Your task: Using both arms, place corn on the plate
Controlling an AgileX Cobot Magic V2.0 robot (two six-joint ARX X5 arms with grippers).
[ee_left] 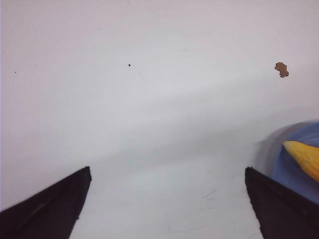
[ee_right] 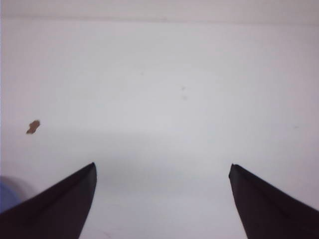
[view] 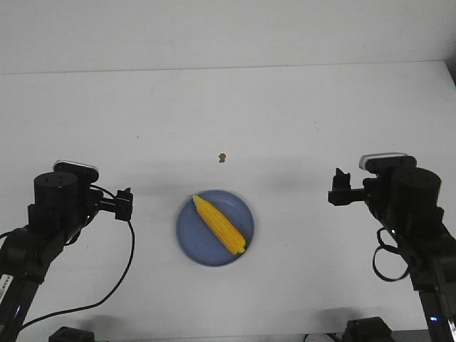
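Nearest the camera, the two arms sit at the front corners of the white table, well apart from each other and from the dish. The left gripper stands with its fingers spread wide; nothing lies between them but bare table surface. The right gripper is likewise spread, with nothing between its fingers. Neither touches any object.

Between the arms, the plate rests flat on the table. The corn lies on it, set diagonally, its tapered end toward the far left rim and its blunt end toward the near right rim. The cob appears to sit wholly within the rim, free of both grippers. In the left wrist view the tapered tip shows over the blue surface.

Assessment: placement appears complete. The cob is on the dish and released. What remains, if anything, is for the arms to settle at rest; no further handling seems required.

Condition of the cob: bright yellow, bumpy rows of kernels, about as long as the dish is wide, no visible damage.

Beyond the dish, a small brown speck lies on the table, apart from everything else.
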